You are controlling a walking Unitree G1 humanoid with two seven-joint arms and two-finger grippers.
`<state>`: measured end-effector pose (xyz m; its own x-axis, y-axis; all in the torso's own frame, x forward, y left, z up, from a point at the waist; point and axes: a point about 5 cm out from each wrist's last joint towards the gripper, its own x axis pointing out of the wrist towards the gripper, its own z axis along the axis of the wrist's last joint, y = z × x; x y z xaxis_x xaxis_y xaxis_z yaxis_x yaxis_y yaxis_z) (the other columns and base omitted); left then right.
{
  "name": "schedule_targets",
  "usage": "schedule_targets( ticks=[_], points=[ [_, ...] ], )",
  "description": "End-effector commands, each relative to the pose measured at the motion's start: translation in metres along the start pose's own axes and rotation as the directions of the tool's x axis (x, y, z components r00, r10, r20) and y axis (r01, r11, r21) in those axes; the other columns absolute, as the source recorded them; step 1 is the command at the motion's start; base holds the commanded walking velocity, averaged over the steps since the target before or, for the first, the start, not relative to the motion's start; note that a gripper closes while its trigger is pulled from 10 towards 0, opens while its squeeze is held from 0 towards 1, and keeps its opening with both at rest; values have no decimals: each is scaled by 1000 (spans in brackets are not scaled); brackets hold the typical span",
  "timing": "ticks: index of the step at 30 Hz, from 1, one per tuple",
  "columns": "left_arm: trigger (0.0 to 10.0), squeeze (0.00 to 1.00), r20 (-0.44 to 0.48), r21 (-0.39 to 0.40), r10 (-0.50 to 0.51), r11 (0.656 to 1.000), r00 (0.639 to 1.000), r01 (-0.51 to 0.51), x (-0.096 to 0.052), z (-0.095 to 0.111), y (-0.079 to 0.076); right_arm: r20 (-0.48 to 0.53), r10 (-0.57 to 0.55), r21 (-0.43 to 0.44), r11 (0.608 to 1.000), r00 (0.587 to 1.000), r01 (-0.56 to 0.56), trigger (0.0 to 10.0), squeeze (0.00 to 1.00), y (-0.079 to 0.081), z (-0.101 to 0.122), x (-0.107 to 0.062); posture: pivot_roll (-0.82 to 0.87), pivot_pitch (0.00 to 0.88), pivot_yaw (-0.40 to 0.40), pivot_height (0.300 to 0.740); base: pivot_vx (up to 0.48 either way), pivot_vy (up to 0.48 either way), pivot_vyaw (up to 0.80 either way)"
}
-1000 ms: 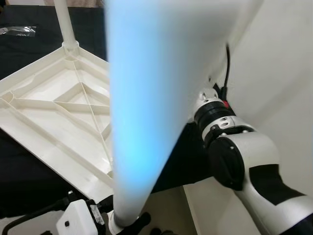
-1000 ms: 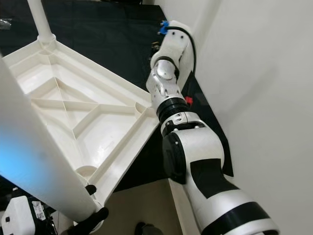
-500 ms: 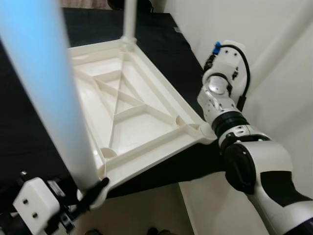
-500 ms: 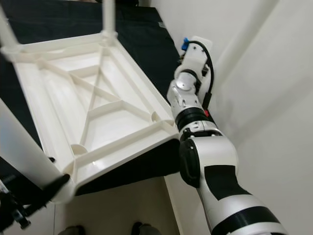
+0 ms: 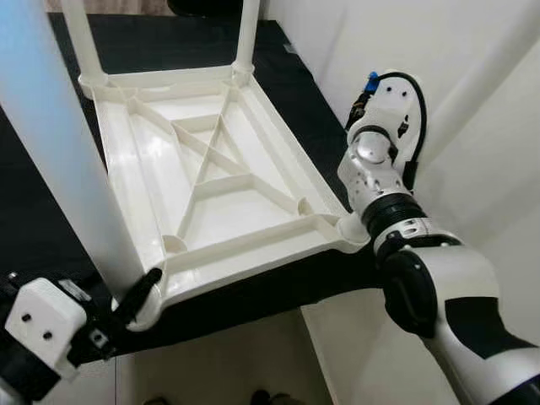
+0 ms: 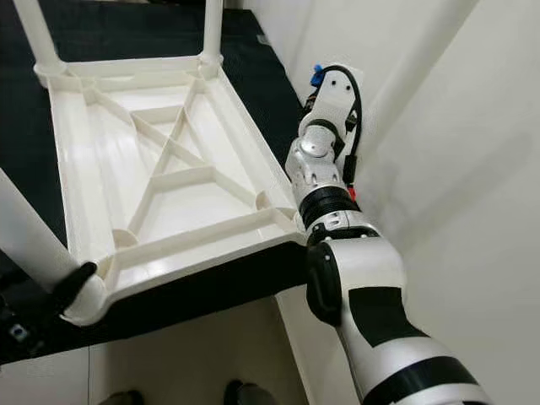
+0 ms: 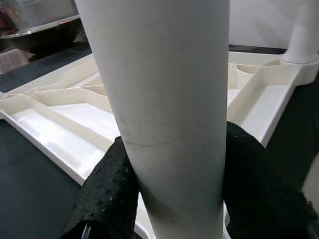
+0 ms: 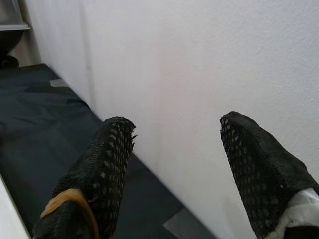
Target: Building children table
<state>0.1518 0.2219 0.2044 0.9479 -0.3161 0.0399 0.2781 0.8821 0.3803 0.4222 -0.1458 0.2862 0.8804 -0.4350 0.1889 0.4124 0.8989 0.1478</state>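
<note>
Down at the near left corner of the upturned white table top [image 5: 202, 194], the left gripper [image 7: 174, 199] is clamped around the base of a white leg [image 5: 63, 160], one black mesh finger [image 7: 107, 191] pressed against each side of the tube just above the corner socket where the leg meets the top. The table top lies underside up on a black mat [image 5: 25, 211] that covers a raised table, its ribs and diagonal braces facing upward, its near edge running along the near edge of the mat. Two more legs stand in the far corners, the far left leg [image 5: 78, 38] and the far right leg [image 5: 246, 34], both upright. The near right corner socket [image 5: 350, 229] has a white leg in it too. Just beside that corner the silver right arm [image 6: 325, 169] bends upward, well apart from the held leg. The right gripper [image 8: 174, 164] has its two fingers spread wide with nothing between them, pointing toward a plain white wall [image 8: 199, 64] where it meets the mat. Pale flooring [image 5: 219, 363] shows in front of the mat's near edge, and the white wall runs along its right side.
</note>
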Motion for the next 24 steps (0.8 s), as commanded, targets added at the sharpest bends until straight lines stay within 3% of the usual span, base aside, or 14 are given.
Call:
schedule_targets(
  ticks=[1,9,11,12,16,19,21,24],
  points=[
    [0,0,-249,218,291,946,924,-239,-21,-38,44,-5,-45,-16,999,999,45,10000,0,-13,-5,3,99,217,-202,740,0,0,0],
    [0,0,-258,299,360,912,897,-280,-24,-41,59,-5,-39,-5,999,999,39,10000,0,-12,-5,3,98,217,-199,740,0,0,0],
    [0,0,-250,338,424,881,871,-332,-27,-42,69,-3,-46,-13,999,999,46,10000,0,-13,-4,3,96,217,-200,740,0,0,0],
    [0,0,-250,338,424,881,871,-332,-27,-42,69,-3,-46,-13,999,999,46,10000,0,-13,-4,3,96,217,-200,740,0,0,0],
    [0,0,-207,421,580,780,788,-463,-34,-43,91,7,-46,-16,999,999,46,10000,0,-12,-2,3,94,217,-200,740,0,0,0],
    [0,0,-198,435,608,758,769,-487,-35,-43,95,9,-44,-18,999,999,44,10000,0,-11,-2,2,94,217,-200,740,0,0,0],
    [0,0,-190,438,651,726,735,-529,-36,-46,98,22,-9,10,1000,1000,9,10000,0,-6,1,1,87,218,-197,740,0,0,0],
    [0,0,-194,403,641,742,743,-535,-32,-49,92,42,66,56,996,997,-69,10000,0,4,6,-2,82,218,-195,740,0,0,0]
  ],
)
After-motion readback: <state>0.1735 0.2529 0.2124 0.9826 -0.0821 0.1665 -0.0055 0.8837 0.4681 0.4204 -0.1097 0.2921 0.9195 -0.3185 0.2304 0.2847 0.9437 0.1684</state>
